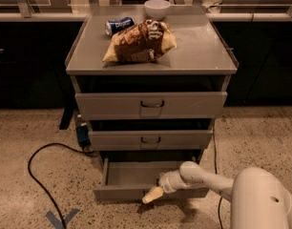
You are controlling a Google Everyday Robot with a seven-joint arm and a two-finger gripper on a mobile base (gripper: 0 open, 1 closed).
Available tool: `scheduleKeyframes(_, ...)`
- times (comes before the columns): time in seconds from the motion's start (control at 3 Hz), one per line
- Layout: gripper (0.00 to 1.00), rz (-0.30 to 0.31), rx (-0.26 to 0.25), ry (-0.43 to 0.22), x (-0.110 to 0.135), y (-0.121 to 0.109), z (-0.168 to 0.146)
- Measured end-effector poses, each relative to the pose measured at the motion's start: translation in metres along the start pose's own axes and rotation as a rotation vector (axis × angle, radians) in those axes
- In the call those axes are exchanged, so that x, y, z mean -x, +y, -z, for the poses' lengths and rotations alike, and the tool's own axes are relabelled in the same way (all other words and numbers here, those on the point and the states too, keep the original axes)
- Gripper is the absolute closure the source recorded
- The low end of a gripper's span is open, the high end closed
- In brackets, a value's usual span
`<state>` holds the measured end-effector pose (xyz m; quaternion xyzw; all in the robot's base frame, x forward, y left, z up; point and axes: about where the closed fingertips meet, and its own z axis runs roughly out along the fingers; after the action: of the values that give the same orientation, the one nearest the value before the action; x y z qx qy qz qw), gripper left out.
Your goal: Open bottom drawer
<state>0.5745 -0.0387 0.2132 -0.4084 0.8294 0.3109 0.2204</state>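
The bottom drawer is a shallow grey metal drawer at floor level, pulled out towards me so its inside floor shows. Its handle is hidden behind my gripper. My gripper sits at the centre of the drawer's front panel, at the end of the white arm that reaches in from the lower right. The middle drawer front and the top drawer front above it each show a small dark wire handle.
On the cabinet top lie a brown chip bag, a blue can and a white bowl. A black cable loops on the speckled floor at the left. Dark counters stand behind.
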Motion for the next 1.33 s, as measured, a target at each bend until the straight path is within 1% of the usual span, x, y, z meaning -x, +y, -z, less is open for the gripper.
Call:
scheduleKeyframes(0.33,0.00,0.000,0.000,0.000,0.000,0.000,0.000)
scheduleKeyframes(0.67,0.00,-0.015,0.024,0.032,-0.013,0.014,-0.003)
scheduleKeyframes(1.0,0.00,-0.083,0.059,0.094,-0.042,0.045,0.010)
scheduleKeyframes(1.33,0.00,-0.083,0.059,0.094,-0.042,0.045,0.010)
